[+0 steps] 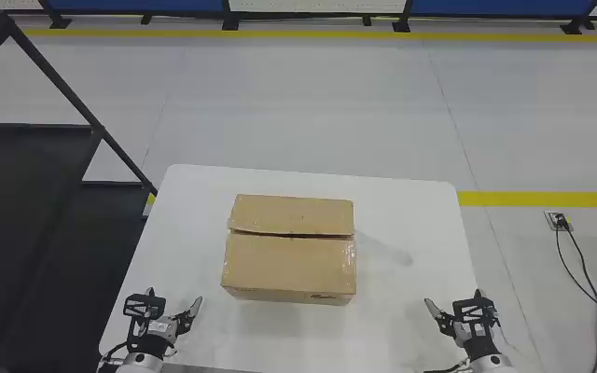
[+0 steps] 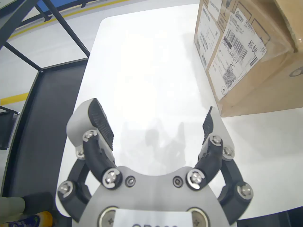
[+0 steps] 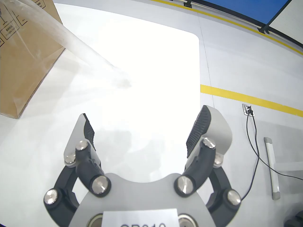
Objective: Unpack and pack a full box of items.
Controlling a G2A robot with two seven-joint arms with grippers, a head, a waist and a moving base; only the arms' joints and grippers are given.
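A white table (image 1: pixel 410 224) stands on a pale grey floor with a yellow line (image 1: pixel 522 198), and a dark metal rack (image 1: pixel 47 233) is beside the table on the robot's left. The cardboard box (image 1: pixel 291 250) sits near the middle of the table, with its top flaps lying down and a seam across the lid. A strip of clear tape (image 3: pixel 71 45) runs from the box's side down to the table surface. It seems the task is at the very beginning: nothing is unpacked yet, and the first step, opening the box, is in hand. The next move probably calls for one gripper to reach the seam and lift a flap, while the other keeps the box from sliding. The loose tape may catch on a finger. The left gripper (image 2: pixel 151 107) hovers over the near left corner of the table, its jaws spread wide with nothing between them. The right gripper (image 3: pixel 144 113) is over the near right corner, jaws also spread and empty
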